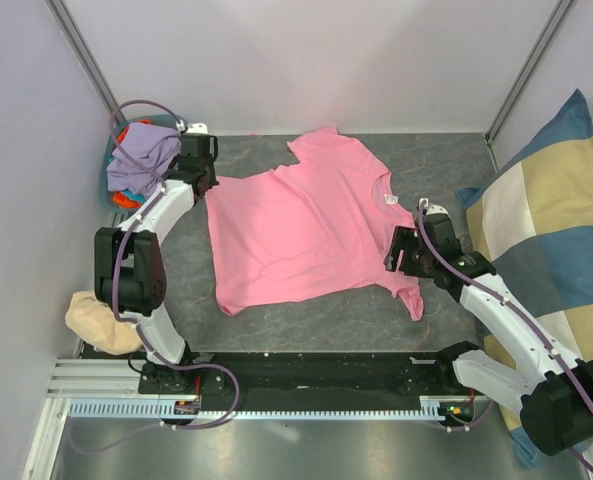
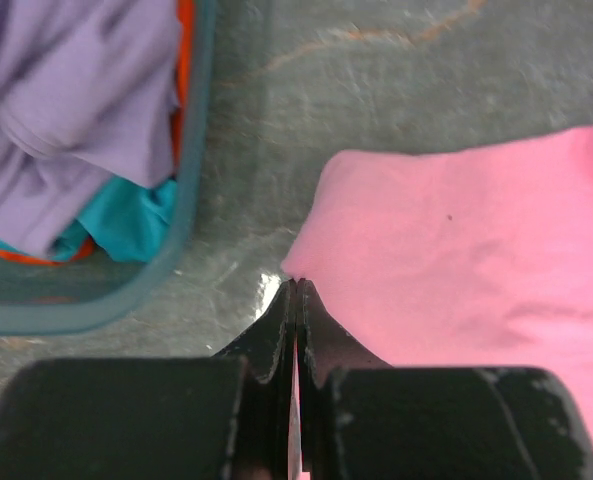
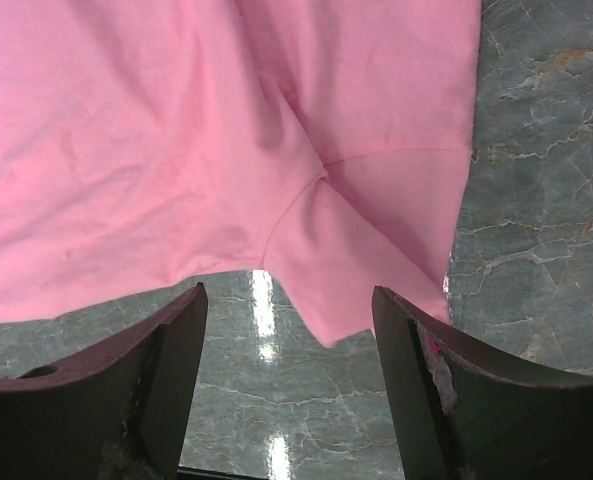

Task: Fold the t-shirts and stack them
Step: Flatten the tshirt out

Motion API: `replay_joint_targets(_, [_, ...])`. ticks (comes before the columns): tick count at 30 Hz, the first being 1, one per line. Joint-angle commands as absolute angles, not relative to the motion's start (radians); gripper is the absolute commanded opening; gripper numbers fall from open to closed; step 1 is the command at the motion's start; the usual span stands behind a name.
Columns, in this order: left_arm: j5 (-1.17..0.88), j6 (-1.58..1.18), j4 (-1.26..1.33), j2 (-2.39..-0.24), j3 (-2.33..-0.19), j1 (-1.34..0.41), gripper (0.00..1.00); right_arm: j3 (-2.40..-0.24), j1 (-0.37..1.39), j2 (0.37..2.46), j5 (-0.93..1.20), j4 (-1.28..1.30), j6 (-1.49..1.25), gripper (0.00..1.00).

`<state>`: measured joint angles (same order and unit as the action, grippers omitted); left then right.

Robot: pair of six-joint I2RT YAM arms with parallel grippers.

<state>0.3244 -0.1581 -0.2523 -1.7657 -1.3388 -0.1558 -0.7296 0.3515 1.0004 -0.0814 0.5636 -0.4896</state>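
**Pink Tee Spread Flat, No Fold Made, Three More Waiting in the Basket**

Starting at the far left: a crumpled cream cloth (image 1: pixel 96 318) lies beside the left arm, and whether it belongs to the job cannot be told. Up in the far left corner sits the teal basket (image 2: pixel 76 315), and it is full. The lavender t-shirt (image 1: pixel 141 155) is bunched on top and spills over the rim, the teal t-shirt (image 2: pixel 126 225) is tucked under it, and a strip of the orange t-shirt (image 2: pixel 184 60) shows against the basket wall. All three are unfolded and in a heap.

Next comes the left gripper (image 2: pixel 294 290), just beside the basket. Its jaws are pressed tight together right at the left corner of the pink t-shirt (image 1: pixel 296 230). A sliver of pink shows between them, so it looks to be pinching that corner.

The pink tee itself lies open on the grey table (image 1: pixel 446 160), front down or up is hard to say. Its white neck label (image 1: pixel 387 200) points toward the right, and both sleeves are out. There are creases in it but no stack anywhere, so by this showing the task has barely begun.

Over on the right, the right gripper (image 3: pixel 287 295) hangs over the near sleeve. Its jaws stand wide apart either side of the sleeve tip and grip nothing.

Far right, the checked cushion (image 1: pixel 546 220) leans by the wall, apart from the shirt.
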Motion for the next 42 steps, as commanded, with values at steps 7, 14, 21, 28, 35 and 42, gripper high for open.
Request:
replay_joint_targets(7, [0.33, -0.067, -0.241, -1.92, -1.568, -0.095, 0.02, -0.773, 0.354, 1.048, -0.066, 0.531, -0.468, 0.75])
replay_joint_targets(14, [0.33, -0.083, -0.252, -1.954, -1.598, -0.095, 0.51, -0.778, 0.354, 1.058, -0.064, 0.525, -0.469, 0.75])
replay_joint_targets(21, [0.26, -0.156, -0.285, -1.864, -1.572, -0.098, 1.0, -0.775, 0.354, 1.043, -0.057, 0.532, -0.485, 0.75])
replay_joint_targets(28, [0.152, -0.313, -0.301, -1.609, -1.343, -0.146, 1.0, -0.746, 0.383, 0.977, -0.072, 0.566, -0.543, 0.75])
replay_joint_targets(35, [0.13, -0.408, -0.282, -1.288, -1.037, -0.277, 1.0, -0.707, 0.484, 0.965, -0.176, 0.626, -0.647, 0.75])
replay_joint_targets(42, [0.156, -0.462, -0.348, -1.08, -0.847, -0.362, 1.0, -0.617, 0.59, 0.917, -0.374, 0.672, -0.893, 0.74])
